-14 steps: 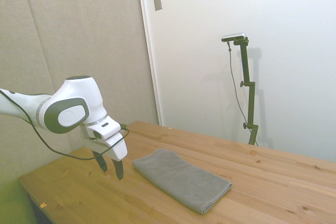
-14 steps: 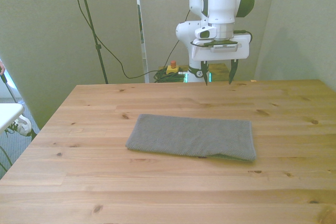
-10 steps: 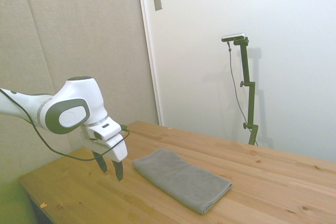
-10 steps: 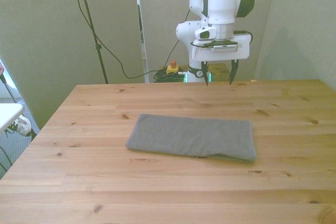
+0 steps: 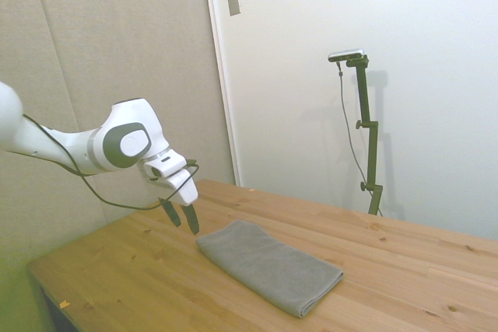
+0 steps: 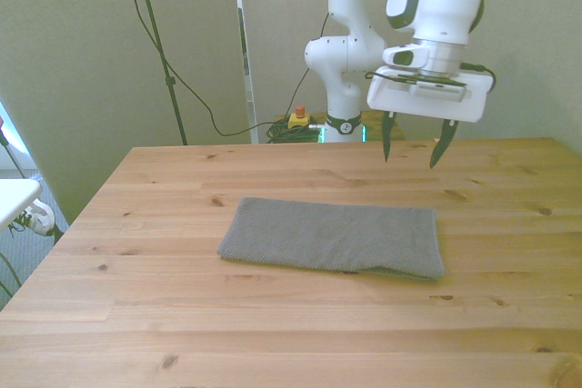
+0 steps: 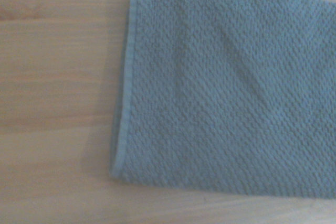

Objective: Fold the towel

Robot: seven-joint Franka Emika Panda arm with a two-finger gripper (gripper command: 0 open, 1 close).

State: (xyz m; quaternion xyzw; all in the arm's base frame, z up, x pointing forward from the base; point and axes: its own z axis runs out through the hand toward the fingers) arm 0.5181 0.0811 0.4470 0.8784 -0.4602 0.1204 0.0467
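We see the towel (image 6: 332,237) lying flat on the table (image 6: 273,333), near its middle, as a long grey strip already doubled into layers. It carries no label, tag or writing that we can read, and nothing else in view shows lettering either. In the wrist view the towel (image 7: 226,87) fills most of the picture: one short hemmed end and a corner show clearly, with bare wood of the table (image 7: 52,77) beside it, while the rest of the cloth runs out of the picture. The weave reads as a fine bumpy texture there, though the view is a little soft. In the front view the near long edge sags slightly open toward the front view's right, where a lower layer peeks out (we cannot count the layers).

The hand (image 6: 409,143) hangs in the air above the table behind the towel's end on the front view's right, touching nothing. Its two dark fingers point down, well spread, with nothing between them. In the side view the hand (image 5: 180,215) sits just above and beside the towel's (image 5: 268,266) farther short end.

Against the earlier pictures, the hand has swung toward the front view's right and tilted somewhat, and in the side view it has come closer to the towel's end. The towel itself lies as it did.
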